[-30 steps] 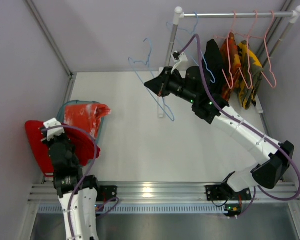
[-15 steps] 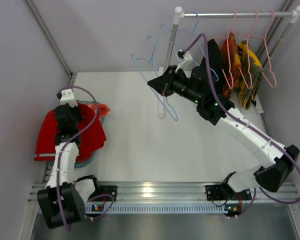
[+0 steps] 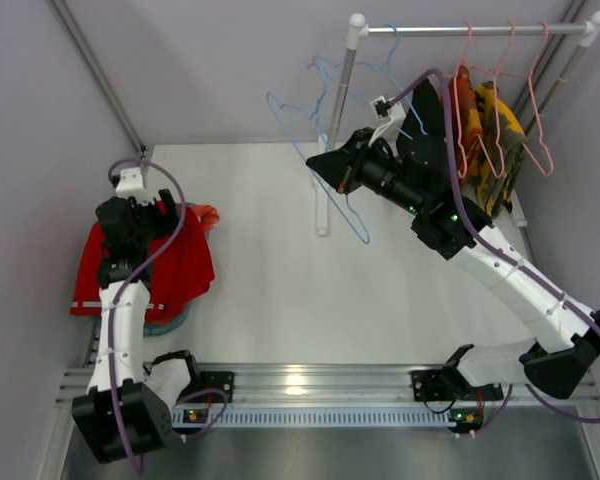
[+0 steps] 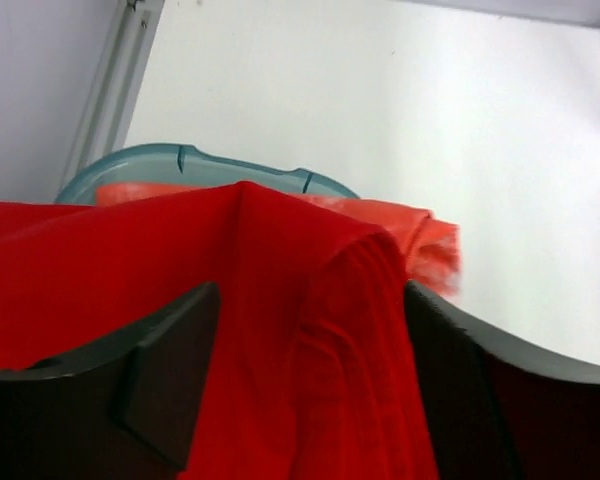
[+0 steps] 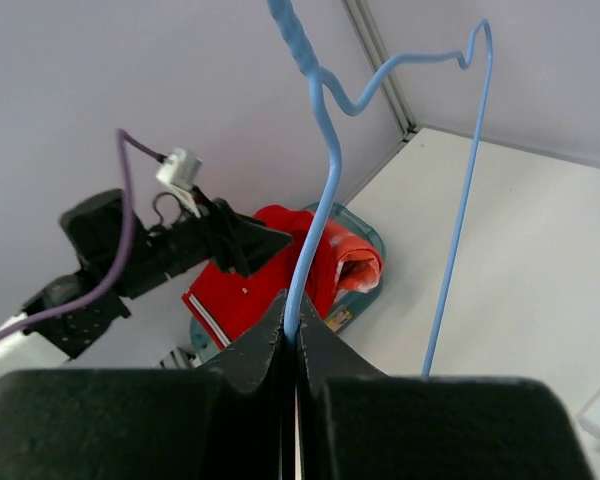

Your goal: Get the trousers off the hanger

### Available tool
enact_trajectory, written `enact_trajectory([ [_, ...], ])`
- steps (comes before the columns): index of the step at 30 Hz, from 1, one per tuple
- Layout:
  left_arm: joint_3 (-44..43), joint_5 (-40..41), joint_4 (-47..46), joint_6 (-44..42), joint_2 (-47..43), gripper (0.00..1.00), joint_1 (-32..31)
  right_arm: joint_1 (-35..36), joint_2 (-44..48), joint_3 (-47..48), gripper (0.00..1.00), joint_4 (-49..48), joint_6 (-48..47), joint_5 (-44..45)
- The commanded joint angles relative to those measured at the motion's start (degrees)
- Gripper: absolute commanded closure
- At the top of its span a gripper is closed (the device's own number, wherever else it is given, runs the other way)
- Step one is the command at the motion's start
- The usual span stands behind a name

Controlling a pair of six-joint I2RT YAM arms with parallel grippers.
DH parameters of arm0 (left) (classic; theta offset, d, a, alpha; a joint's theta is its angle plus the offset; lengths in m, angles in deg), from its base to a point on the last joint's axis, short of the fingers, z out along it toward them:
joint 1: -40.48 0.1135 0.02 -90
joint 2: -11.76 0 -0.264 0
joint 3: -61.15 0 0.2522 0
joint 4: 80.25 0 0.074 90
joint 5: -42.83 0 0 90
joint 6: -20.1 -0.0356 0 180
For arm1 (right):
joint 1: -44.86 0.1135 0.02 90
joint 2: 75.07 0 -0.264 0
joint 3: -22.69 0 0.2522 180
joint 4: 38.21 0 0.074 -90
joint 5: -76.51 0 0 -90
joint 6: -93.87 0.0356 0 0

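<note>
The tub (image 3: pixel 177 318) is mostly covered by cloth, so that only parts of its teal rim are seen. From above the left claw (image 4: pixel 312 290) is hard to make out against the dark arm and the red cloth. In its own view its fingers (image 4: pixel 170 370) are seen spread wide, with a ridge of the red trousers (image 3: pixel 180 270) rising between them; whether the cloth is touched cannot be told. The right claw (image 5: pixel 292 345) is seen pressed together on the wire of a bare blue hanger (image 5: pixel 324 170), which is held in the air near the left post of the rack (image 3: pixel 470 30). The hanger's lower part is cut off by the fingers in the wrist view. The garments (image 3: pixel 492 115) on the rack are partly hidden behind the right arm. The red trousers are plain bright red with a pale striped band at one edge, and are draped in folds over the tub at the left edge of the tabletop (image 3: pixel 280 290). The blotchy trousers (image 3: pixel 204 216), orange-red with whitish patches, are bunched at the tub's far right side, partly under the red ones. The tabletop is white and matt, and is enclosed by pale grey walls (image 3: pixel 210 70).
</note>
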Motion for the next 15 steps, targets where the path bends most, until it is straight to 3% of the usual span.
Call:
enact_trajectory([
  [1,-8.5,-2.2,11.4,2.3,-6.4,0.19,0.2,-0.5,3.4,-0.4,1.0,-0.5,-2.2,0.7],
  [4,-13.4,-2.1,18.4,2.7,-7.9,0.03,0.3,-0.6,5.2,-0.9,1.0,-1.0,-3.4,1.5],
  [8,-22.0,1.0,32.5,2.6,-4.2,0.01,0.2,-0.5,9.7,-2.8,1.0,-1.3,-6.1,3.2],
  [10,-22.6,4.6,35.0,3.2,-3.5,0.01,0.3,-0.5,11.7,-4.1,1.0,-1.6,-7.4,4.0],
  [13,-21.3,8.2,35.6,5.5,-3.6,0.07,0.4,-0.5,15.2,-6.4,1.0,-1.0,-10.3,6.0],
  [15,-20.5,9.5,35.0,8.1,-2.4,0.24,1.6,-0.5,17.2,-7.3,1.0,0.2,-11.9,7.1],
])
